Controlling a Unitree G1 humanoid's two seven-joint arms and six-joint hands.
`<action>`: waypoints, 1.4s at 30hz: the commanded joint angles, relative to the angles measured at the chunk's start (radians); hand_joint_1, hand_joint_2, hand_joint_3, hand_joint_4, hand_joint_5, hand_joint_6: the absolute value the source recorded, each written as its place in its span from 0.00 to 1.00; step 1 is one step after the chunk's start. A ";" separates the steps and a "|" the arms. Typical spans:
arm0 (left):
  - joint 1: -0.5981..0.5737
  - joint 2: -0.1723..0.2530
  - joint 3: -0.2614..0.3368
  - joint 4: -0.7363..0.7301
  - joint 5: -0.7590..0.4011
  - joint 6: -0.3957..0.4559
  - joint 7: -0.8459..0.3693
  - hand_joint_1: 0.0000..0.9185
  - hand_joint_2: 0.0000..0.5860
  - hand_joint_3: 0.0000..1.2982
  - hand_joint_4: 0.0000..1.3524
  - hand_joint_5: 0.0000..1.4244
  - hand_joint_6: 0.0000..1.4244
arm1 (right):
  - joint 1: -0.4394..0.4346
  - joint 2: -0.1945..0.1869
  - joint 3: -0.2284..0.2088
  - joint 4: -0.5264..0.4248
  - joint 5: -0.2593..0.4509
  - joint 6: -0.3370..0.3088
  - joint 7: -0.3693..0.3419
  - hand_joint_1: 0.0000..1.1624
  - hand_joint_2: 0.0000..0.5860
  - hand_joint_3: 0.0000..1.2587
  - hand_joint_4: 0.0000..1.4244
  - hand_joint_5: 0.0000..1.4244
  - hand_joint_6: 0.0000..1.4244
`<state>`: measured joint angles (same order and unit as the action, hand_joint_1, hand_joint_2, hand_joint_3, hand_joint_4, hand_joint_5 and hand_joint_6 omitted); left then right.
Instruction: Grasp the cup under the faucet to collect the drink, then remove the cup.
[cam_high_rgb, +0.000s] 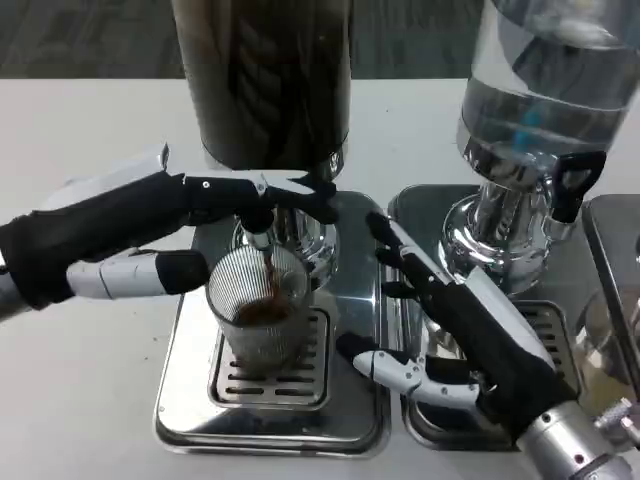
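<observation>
The big dark drink dispenser (262, 80) stands at the top middle of the frame, on the white surface (80, 130). A clear water dispenser (540, 110) stands at the top right. Below the dark one sits a shiny drip tray (350, 400).

The clear ribbed cup (262, 310) stands upright on that tray, in the middle of the frame, right under the faucet (258, 225). A thin brown stream is falling into it, and a little brown drink sits in the bottom. So the cup looks only partly full.

The left hand (150, 225) is at the left of the frame. Its upper fingers (290, 190) reach over to the faucet, and its lower finger appears beside the cup's left wall. I cannot tell whether it is touching the cup.

The right hand (460, 330) rests at the lower right, fingers spread wide, holding nothing. The cup lies to the left of it, near.

The left hand is busy at the faucet, so the right hand is better placed to lift the cup away.

I can read no writing anywhere.
</observation>
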<state>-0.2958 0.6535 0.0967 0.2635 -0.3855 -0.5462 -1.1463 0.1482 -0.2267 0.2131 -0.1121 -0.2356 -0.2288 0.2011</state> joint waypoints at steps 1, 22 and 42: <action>0.029 0.013 -0.029 -0.003 0.029 0.005 -0.026 0.00 0.12 0.22 0.08 0.10 0.07 | -0.026 0.014 0.009 0.027 0.014 0.001 0.004 0.63 0.45 0.00 0.00 0.03 0.11; 0.042 0.019 -0.027 -0.017 0.029 0.007 -0.014 0.00 0.13 0.24 0.09 0.11 0.07 | -0.108 0.054 0.025 0.120 0.022 -0.033 0.002 0.69 0.44 0.05 0.07 0.11 0.17; 0.051 0.030 -0.017 -0.018 0.035 0.003 0.004 0.00 0.13 0.26 0.09 0.11 0.07 | -0.175 0.073 0.040 0.197 0.040 -0.057 0.012 0.72 0.42 0.05 0.07 0.11 0.17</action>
<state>-0.2755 0.6613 0.0967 0.2459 -0.3847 -0.5464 -1.1195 -0.0060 -0.1617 0.2493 0.0733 -0.2088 -0.2652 0.2072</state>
